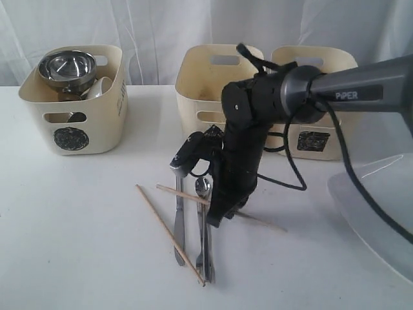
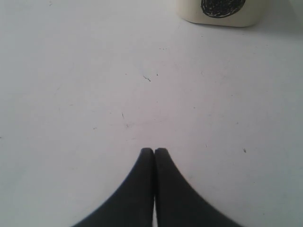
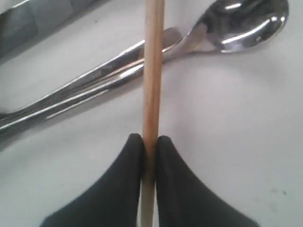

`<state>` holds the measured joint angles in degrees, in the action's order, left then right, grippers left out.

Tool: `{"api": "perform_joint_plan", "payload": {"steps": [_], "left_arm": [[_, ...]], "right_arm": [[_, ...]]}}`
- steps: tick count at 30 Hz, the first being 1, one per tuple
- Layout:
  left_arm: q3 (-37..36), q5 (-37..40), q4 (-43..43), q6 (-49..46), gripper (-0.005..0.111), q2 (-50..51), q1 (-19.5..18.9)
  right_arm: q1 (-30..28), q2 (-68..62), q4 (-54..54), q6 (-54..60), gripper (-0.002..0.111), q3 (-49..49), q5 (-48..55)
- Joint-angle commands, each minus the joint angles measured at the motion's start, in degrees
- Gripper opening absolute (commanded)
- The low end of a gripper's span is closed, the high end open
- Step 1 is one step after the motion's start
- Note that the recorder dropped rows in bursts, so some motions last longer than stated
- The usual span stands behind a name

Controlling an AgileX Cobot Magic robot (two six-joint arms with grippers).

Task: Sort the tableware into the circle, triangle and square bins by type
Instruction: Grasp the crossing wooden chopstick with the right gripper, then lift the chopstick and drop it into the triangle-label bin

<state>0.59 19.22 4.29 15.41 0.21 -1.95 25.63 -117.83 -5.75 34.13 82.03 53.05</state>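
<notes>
White and squarish, the large plate (image 1: 381,200) lies unsorted on the desk. Of three cream bins, the circle bin (image 1: 97,123) already holds the steel bowl (image 1: 64,68) and small white bowl (image 1: 100,87); mugs I cannot make out. Knife (image 1: 179,226), spoon (image 3: 246,23), fork (image 3: 94,85) and one chopstick (image 1: 168,232) lie on the desk. The right gripper (image 3: 150,139) has its jaws pinched on the other chopstick (image 3: 153,71), low at the desk; the left gripper (image 2: 154,151) is closed on nothing.

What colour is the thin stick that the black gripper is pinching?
Pale tan, plain wood. The thin wooden chopstick shows best in the right wrist view.
</notes>
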Motion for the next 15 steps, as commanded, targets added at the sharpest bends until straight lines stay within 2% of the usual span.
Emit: {"api": "perform_joint_plan", "payload": {"steps": [1,2,6,9,12,15], "left_arm": [[-0.59,0.86,-0.36,0.0,0.0,-0.21,0.13],[-0.59,0.86,-0.36,0.0,0.0,-0.21,0.13],[-0.59,0.86,-0.36,0.0,0.0,-0.21,0.13],[-0.59,0.86,-0.36,0.0,0.0,-0.21,0.13],[-0.59,0.86,-0.36,0.0,0.0,-0.21,0.13],[-0.59,0.86,-0.36,0.0,0.0,-0.21,0.13]], "right_arm": [[0.01,10.17,-0.06,-4.59,0.0,5.44,3.31],[0.01,12.75,-0.24,-6.52,0.0,7.05,-1.07],[-1.87,17.08,-1.52,-17.0,0.0,7.48,-32.63],[-2.77,15.94,-4.72,-20.86,0.0,7.48,-41.55],[-2.86,12.21,-5.06,-21.14,0.0,7.48,-57.01],[-2.86,7.4,-5.06,-21.28,0.0,7.48,-63.96]]}}
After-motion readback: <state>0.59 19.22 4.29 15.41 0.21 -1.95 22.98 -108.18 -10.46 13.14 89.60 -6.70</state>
